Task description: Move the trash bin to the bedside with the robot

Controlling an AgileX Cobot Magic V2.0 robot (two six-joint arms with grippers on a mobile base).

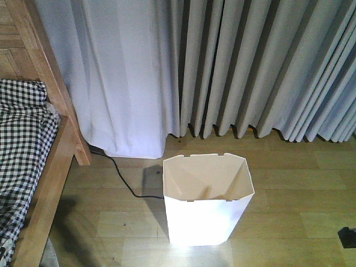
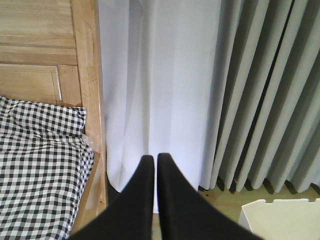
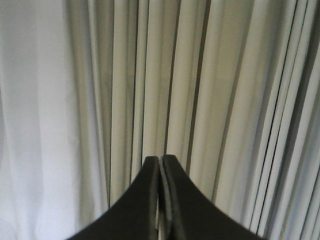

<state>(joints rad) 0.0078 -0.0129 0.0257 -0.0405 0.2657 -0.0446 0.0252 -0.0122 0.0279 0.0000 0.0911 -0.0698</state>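
Trash bin [image 1: 207,214]: white, upright on wooden floor [image 1: 300,189] before grey curtains [image 1: 261,67], apart from bed [image 1: 53,167] at left. Left pincer [image 2: 152,159]: tips together, empty, bin low to its right; nearer arm. Right pincer [image 3: 160,159]: together, empty, facing curtains only.

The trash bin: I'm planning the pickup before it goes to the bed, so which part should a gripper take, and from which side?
Probably the thin top rim of the trash bin, approached from above. It stands upright and open, so a jaw can slip inside and pinch one wall. The tapering faceted body looks too wide to span. Both the left gripper and right gripper are shut now.
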